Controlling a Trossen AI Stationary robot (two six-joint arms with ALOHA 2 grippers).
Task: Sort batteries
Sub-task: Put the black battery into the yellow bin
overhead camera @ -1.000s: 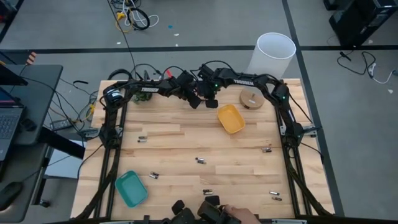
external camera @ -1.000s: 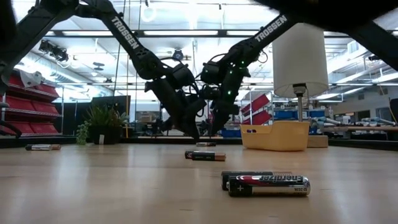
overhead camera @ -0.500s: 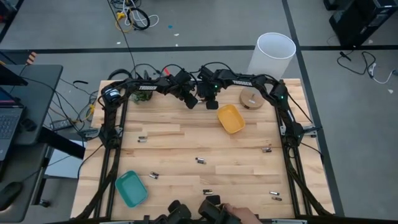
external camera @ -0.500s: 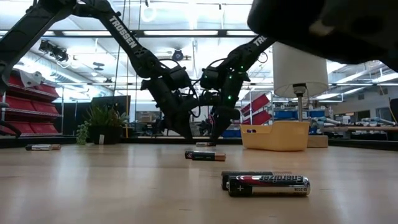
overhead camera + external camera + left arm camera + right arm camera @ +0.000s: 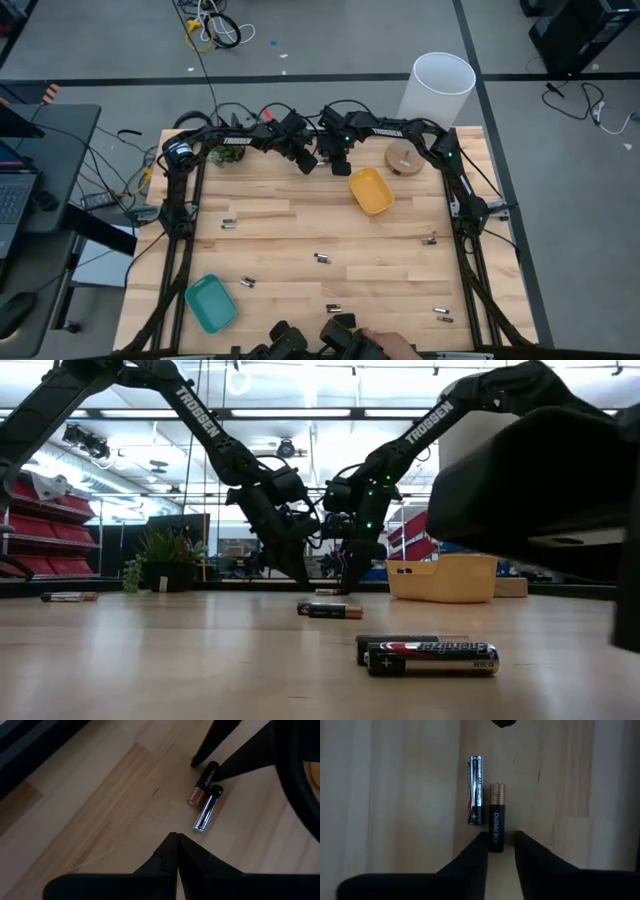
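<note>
Two batteries lie side by side on the wooden table near its far edge: a black and copper one point(image 5: 496, 817) point(image 5: 204, 782) and a slimmer silver and black one point(image 5: 475, 790) point(image 5: 207, 807). My right gripper point(image 5: 498, 839) point(image 5: 338, 165) points down, open, with one finger on each side of the black end of the black and copper battery. My left gripper point(image 5: 175, 836) point(image 5: 308, 162) is shut and hangs just beside the pair, holding nothing. More batteries point(image 5: 322, 258) point(image 5: 428, 655) lie scattered over the table. A yellow tray point(image 5: 370, 190) sits right of the grippers, and a teal tray point(image 5: 211, 302) sits at the near left.
A white lamp point(image 5: 438, 88) stands at the far right of the table, with a round wooden disc point(image 5: 404, 157) as its base. A person's hand point(image 5: 385, 345) and dark gear show at the near edge. A big dark blurred shape point(image 5: 540, 470) blocks the right of the low view.
My right gripper has sunk toward the table, down over the two batteries by the far edge. In the low view the big dark blurred shape has come down from the top edge to fill the right side.
</note>
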